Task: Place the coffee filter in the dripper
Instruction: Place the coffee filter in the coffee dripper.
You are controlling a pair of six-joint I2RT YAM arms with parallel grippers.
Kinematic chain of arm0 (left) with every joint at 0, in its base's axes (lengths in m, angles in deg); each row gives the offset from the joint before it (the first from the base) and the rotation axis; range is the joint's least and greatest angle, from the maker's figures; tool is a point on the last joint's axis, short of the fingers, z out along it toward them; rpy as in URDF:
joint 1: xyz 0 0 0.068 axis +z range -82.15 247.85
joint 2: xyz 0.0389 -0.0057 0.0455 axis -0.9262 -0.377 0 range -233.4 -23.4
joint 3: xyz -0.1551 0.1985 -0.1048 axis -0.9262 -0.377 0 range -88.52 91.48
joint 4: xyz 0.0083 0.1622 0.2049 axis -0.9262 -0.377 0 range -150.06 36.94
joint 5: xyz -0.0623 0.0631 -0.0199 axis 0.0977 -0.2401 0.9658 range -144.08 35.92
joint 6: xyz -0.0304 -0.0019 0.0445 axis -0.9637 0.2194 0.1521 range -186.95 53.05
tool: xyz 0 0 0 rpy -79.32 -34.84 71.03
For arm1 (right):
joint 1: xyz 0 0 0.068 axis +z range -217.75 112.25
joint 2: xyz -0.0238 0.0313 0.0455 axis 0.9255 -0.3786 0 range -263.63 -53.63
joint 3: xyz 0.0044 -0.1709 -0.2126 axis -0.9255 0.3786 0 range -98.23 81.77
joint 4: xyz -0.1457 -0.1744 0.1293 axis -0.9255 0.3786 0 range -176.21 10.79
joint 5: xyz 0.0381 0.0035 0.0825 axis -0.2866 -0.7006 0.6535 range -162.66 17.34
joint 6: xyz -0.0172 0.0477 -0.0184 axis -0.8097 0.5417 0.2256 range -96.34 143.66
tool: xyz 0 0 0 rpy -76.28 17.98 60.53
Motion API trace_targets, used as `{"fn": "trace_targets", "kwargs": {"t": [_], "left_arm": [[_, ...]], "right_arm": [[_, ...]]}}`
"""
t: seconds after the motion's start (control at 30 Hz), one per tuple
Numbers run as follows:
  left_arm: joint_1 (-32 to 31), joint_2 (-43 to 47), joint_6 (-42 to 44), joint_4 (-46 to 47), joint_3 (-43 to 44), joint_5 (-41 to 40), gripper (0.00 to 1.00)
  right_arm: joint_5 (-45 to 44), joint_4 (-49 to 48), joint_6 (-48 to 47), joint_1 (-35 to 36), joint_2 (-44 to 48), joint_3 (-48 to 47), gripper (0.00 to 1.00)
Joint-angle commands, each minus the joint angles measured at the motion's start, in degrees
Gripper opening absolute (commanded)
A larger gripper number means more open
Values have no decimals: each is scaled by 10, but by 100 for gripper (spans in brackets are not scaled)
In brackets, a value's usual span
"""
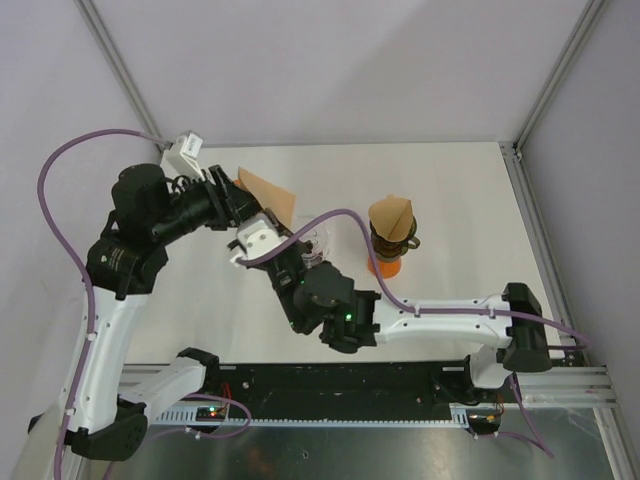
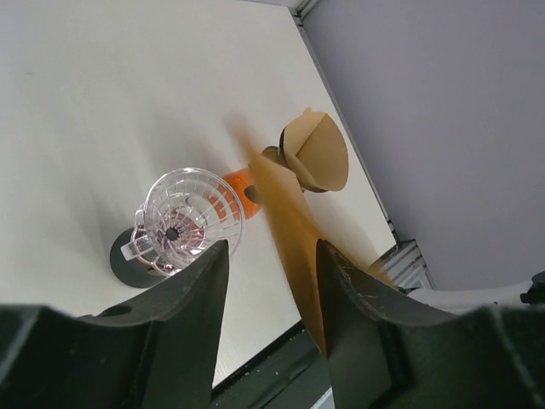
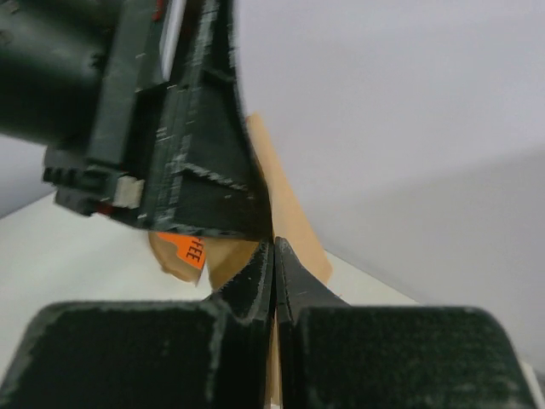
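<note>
A flat brown coffee filter (image 1: pixel 268 190) is held up in the air at the back left of the table. My right gripper (image 3: pixel 274 243) is shut on its lower edge, and the paper (image 3: pixel 294 217) rises past the fingertips. My left gripper (image 2: pixel 272 247) is open around the same filter (image 2: pixel 289 230). The sheet runs edge-on between the jaws and lies against the right finger (image 2: pixel 341 281), with a wide gap to the left finger. The clear ribbed dripper (image 2: pixel 189 213) stands on a dark base below, empty. In the top view the dripper (image 1: pixel 316 243) is partly hidden behind the right arm.
A stack of brown cone filters (image 1: pixel 392 222) sits on an orange holder (image 1: pixel 386 265) right of the dripper, also seen from the left wrist as the filter stack (image 2: pixel 315 153). The metal frame rail (image 1: pixel 525 210) runs along the table's right edge.
</note>
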Motion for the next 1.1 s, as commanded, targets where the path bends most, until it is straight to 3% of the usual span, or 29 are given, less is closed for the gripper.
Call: {"fn": "trace_targets", "kwargs": {"t": [0.0,0.1,0.2,0.27,0.43,0.5,0.6,0.67,0.87,1.07], "left_arm": [[10,7,-26,22,-6,19,52],[14,9,-27,29,-11,39,46],[19,13,-20,30,-27,49,14],[22,14,-8,30,-36,44,4],[23,14,37,29,-22,-3,0],[22,12,56,29,-7,-28,0],[16,10,78,29,5,-53,0],[9,9,88,29,7,-64,0],[-30,11,132,29,10,-126,0],[-64,18,185,30,19,-206,0]], "right_arm": [[-21,-32,-61,12,-30,-36,0],[-18,-36,-61,13,-32,-38,0],[-18,-58,-64,13,-21,-21,0],[-18,-59,-54,9,-7,-6,0],[7,18,50,-17,47,27,0],[29,54,81,-27,60,30,9],[63,89,104,-36,66,29,36],[85,111,111,-39,61,19,44],[97,198,140,-46,11,-64,52],[77,279,194,-76,-55,-164,52]]}}
